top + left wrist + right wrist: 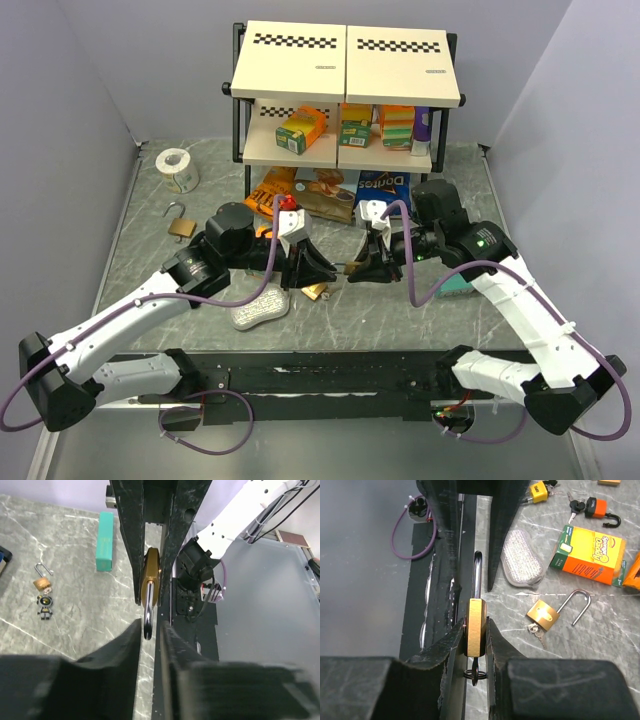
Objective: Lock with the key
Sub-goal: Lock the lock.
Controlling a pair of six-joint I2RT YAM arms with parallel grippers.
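Note:
A brass padlock [475,611] hangs in the air between the two arms, and my right gripper [476,625] is shut on its body. A key [476,672] with a dark ring sticks out of the keyhole end, towards the right wrist camera. The steel shackle [477,575] points away, towards the left arm. In the left wrist view the padlock [151,575] sits between the right fingers, and its shackle tip [147,630] reaches between the tips of my left gripper [150,626]. That gripper is a little open, with a gap beside the shackle. From above, the grippers meet at the padlock [352,268].
On the table lie a second brass padlock [542,615] with an open shackle and keys, a yellow padlock [538,490], an orange one [595,506], a yellow-orange box [587,555], a silvery-grey sponge [520,557] and a teal box [105,541]. A shelf [345,90] stands behind.

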